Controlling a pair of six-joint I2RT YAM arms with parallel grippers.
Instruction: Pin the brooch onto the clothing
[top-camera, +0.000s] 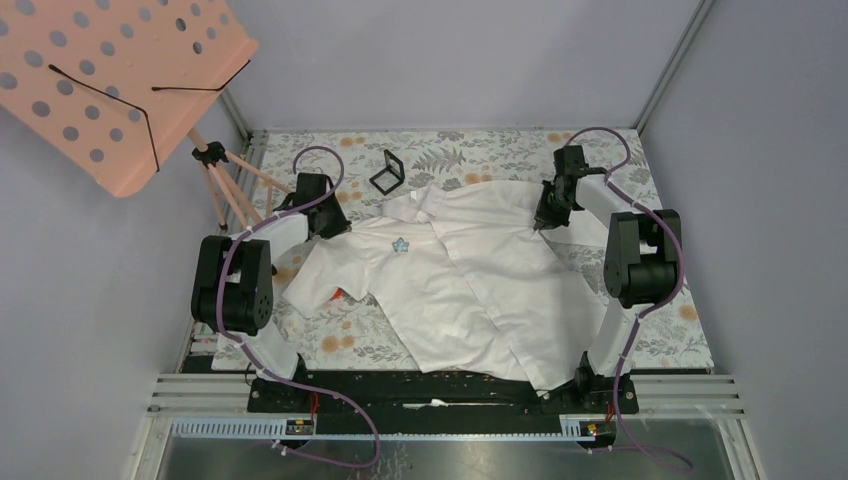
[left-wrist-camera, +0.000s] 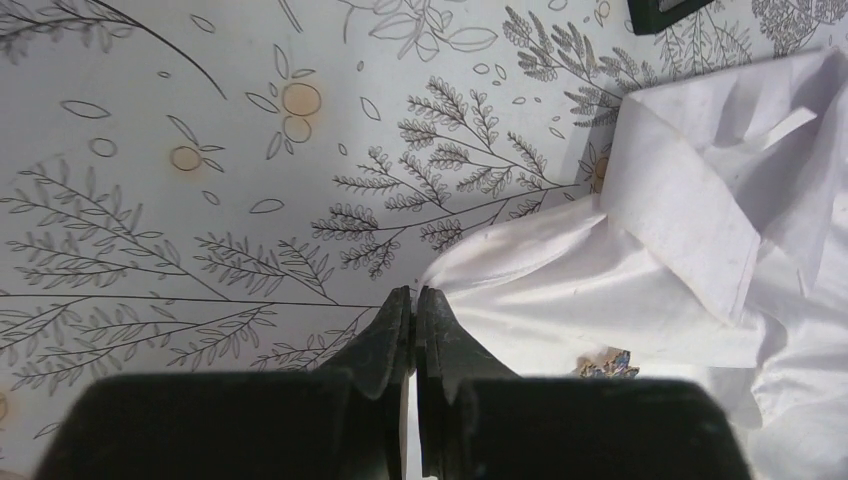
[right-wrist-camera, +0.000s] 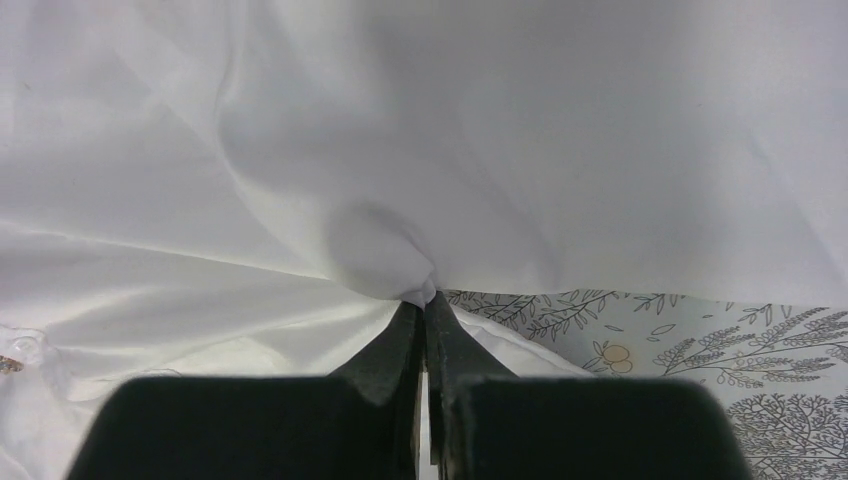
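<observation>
No legible text, label or number anywhere.

Brooch (left-wrist-camera: 606, 364) half behind the left hand (left-wrist-camera: 414, 298); black case (left-wrist-camera: 668, 10) partly beyond the view's upper edge.

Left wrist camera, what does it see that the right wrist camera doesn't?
Only the left wrist view shows the collar, a peek of the blue-grey brooch at the bottom edge, a corner of the black square case at the top, and the left gripper shut on the edge of the white shirt. Only the right wrist view shows the right gripper shut on a puckered bump of fabric. Both show the white shirt and the flowery table cover.
</observation>
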